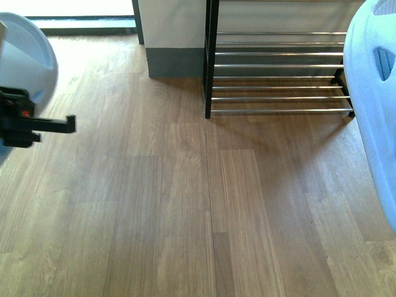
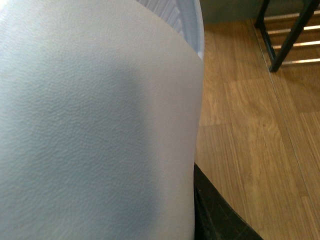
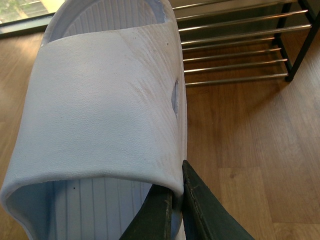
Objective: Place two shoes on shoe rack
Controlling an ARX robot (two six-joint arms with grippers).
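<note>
- Left sandal [image 1: 28,59]: held above the wooden floor [image 1: 185,204] at far left. The left gripper [image 1: 65,124] carries it; only one dark finger [image 2: 215,215] shows, lying against the strap's edge.
- Shoe rack [image 1: 278,65]: stands on the floor by the wall, right of centre, with neither sandal on it.
- Right sandal [image 1: 371,105]: held up at far right. The right gripper [image 3: 177,210] is pinched narrow on the strap's edge.
</note>
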